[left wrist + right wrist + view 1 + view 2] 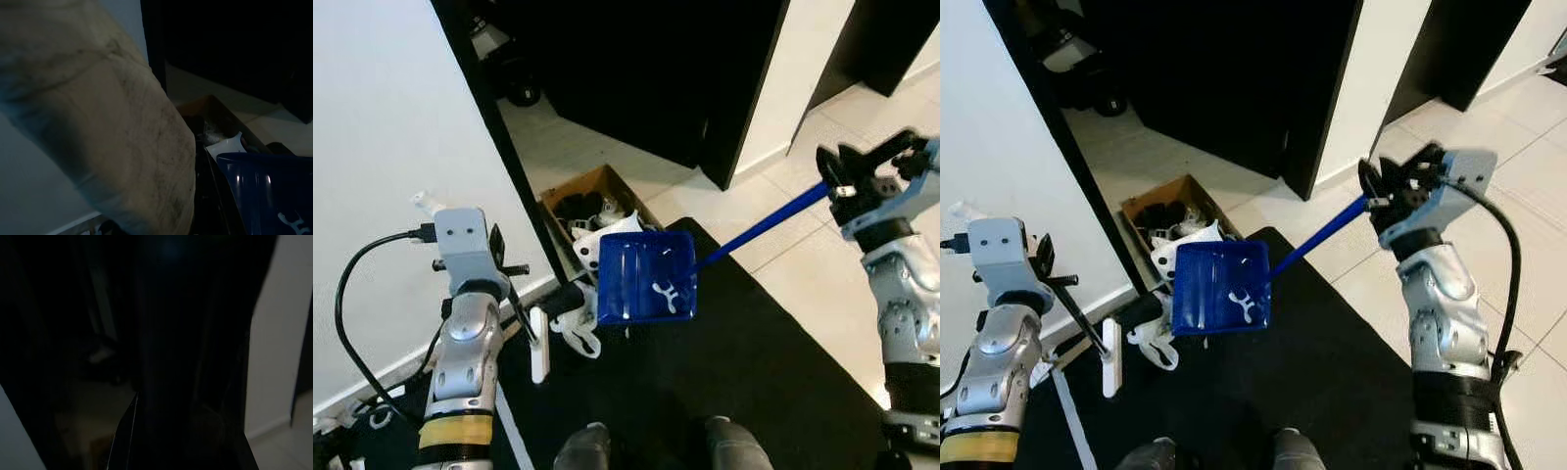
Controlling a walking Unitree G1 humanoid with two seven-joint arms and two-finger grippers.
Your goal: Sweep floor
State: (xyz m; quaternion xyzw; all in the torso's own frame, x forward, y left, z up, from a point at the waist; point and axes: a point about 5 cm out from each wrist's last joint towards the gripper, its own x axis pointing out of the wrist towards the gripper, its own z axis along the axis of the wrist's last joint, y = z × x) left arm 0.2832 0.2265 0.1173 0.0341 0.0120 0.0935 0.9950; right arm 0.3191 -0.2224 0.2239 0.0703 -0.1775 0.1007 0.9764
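R gripper (847, 176) clamped on blue dustpan (646, 277) handle, long axis running down-left to pan over cardboard box (573, 201); L gripper (509, 269) grips brush (540, 343).

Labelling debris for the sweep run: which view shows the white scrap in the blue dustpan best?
Left eye view: the white scrap lies unobstructed in the blue dustpan, seen from above. Right eye view shows the same, slightly smaller. Left wrist view catches it dimly at its edge, cut off. Right wrist view is too dark to tell.

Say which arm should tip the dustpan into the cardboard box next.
Right, probably. The right gripper holds the blue dustpan by its long handle, pan raised beside the cardboard box with a white scrap inside. The left gripper holds a brush.
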